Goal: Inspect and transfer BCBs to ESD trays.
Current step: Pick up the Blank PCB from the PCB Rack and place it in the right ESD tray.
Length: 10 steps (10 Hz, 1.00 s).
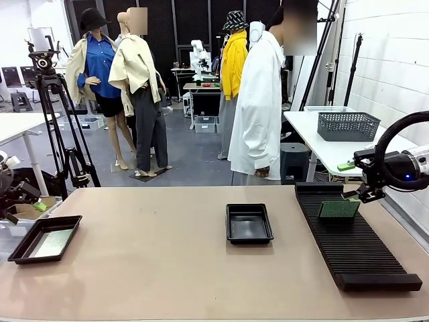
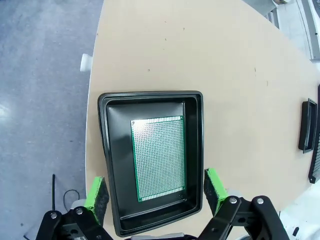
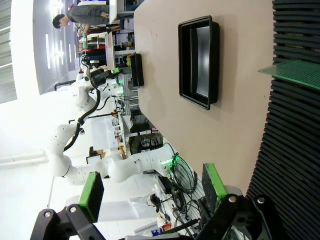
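One green BCB (image 2: 159,157) lies flat in the left ESD tray (image 2: 107,150), also seen as BCB (image 1: 53,243) in tray (image 1: 20,249) near the table's left edge. My left gripper (image 2: 156,195) hovers open above that tray's near end, holding nothing. A second BCB (image 1: 338,210) stands on edge in the black ribbed rack (image 1: 355,241); the right wrist view shows this BCB (image 3: 295,72) too. The middle ESD tray (image 1: 249,236), tray (image 3: 199,100) in the right wrist view, holds nothing. My right gripper (image 3: 152,190) is open and empty, off the rack's far right end (image 1: 363,191).
A person in a white coat (image 1: 258,114) stands at the table's far side. Behind the right arm, a white side table (image 1: 315,137) carries a grey mesh basket (image 1: 347,125). A camera tripod (image 1: 57,127) stands at the far left. Bare tabletop (image 1: 154,255) lies between the trays.
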Tool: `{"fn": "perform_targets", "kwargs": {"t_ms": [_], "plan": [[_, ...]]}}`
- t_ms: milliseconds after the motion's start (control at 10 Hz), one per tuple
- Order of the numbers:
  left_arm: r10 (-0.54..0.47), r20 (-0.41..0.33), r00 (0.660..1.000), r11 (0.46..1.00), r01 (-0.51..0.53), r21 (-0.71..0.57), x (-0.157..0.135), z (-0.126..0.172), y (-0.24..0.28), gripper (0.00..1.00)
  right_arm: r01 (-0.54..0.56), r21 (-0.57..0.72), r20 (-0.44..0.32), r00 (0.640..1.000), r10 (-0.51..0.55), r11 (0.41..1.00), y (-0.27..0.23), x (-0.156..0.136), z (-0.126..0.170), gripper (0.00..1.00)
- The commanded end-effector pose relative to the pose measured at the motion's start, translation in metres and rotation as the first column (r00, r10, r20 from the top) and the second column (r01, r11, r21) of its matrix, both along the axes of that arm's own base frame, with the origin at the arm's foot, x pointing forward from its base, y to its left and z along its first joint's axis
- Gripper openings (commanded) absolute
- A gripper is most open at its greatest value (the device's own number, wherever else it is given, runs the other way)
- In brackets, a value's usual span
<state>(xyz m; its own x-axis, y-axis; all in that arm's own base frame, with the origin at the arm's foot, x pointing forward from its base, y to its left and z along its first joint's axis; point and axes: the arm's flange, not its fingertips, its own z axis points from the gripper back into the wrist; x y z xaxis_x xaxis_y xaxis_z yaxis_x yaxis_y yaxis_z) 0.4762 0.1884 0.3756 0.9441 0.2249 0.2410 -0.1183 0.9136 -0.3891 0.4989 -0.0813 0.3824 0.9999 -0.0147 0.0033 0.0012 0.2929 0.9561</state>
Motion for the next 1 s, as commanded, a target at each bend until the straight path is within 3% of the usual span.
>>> {"fn": "perform_targets", "kwargs": {"t_ms": [0,900], "plan": [[-0.005,-0.003,1.0,1.0,0.005,0.007,-0.0002,0.0002,0.0012,1.0,0.008,-0.015,-0.007,1.0,-0.008,1.0,0.0022,-0.0006,0.0013,1.0],[-0.005,-0.003,1.0,1.0,0.005,0.007,-0.0002,0.0002,0.0012,1.0,0.008,-0.015,-0.007,1.0,-0.008,1.0,0.0022,-0.0006,0.0013,1.0]]}}
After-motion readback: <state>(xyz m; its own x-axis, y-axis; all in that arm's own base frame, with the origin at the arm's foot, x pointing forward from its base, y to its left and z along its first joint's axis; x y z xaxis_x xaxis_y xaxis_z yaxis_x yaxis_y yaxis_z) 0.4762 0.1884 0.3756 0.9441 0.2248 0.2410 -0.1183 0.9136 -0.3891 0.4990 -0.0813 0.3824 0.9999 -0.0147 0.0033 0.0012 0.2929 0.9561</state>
